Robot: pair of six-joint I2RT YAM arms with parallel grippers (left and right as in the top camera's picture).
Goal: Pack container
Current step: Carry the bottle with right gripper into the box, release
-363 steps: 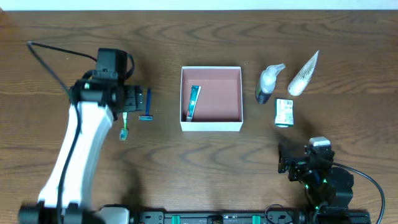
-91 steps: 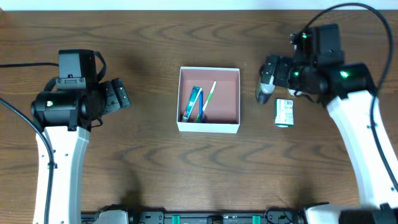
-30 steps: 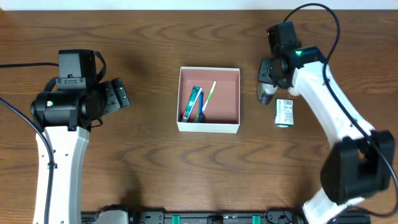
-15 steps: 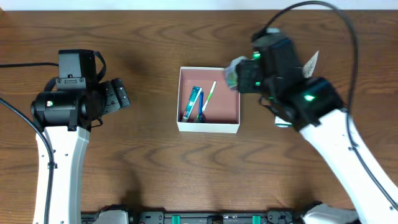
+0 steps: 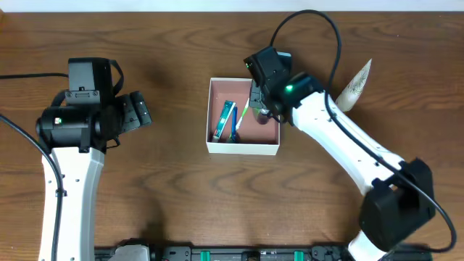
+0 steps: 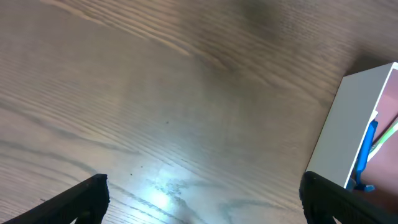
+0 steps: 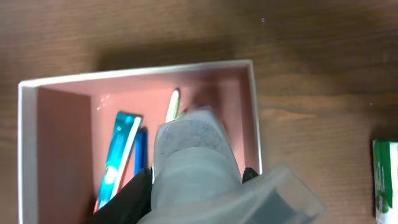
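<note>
The container is a square white box with a pink-brown inside, at mid-table. A teal tube, a blue razor and a green-white toothbrush lie in its left half. My right gripper hangs over its right half, shut on a translucent bottle with a clear cap, held above the box floor. In the right wrist view the box rim frames the bottle. My left gripper is open, with nothing in it, left of the box; its wrist view shows the box wall.
A white pointed tube lies at the back right. A small green-and-white packet lies right of the box, under my right arm in the overhead view. Bare wood lies under my left gripper.
My right gripper has carried the bottle left, from the table right of the box to over its inside. The left arm has moved up.
</note>
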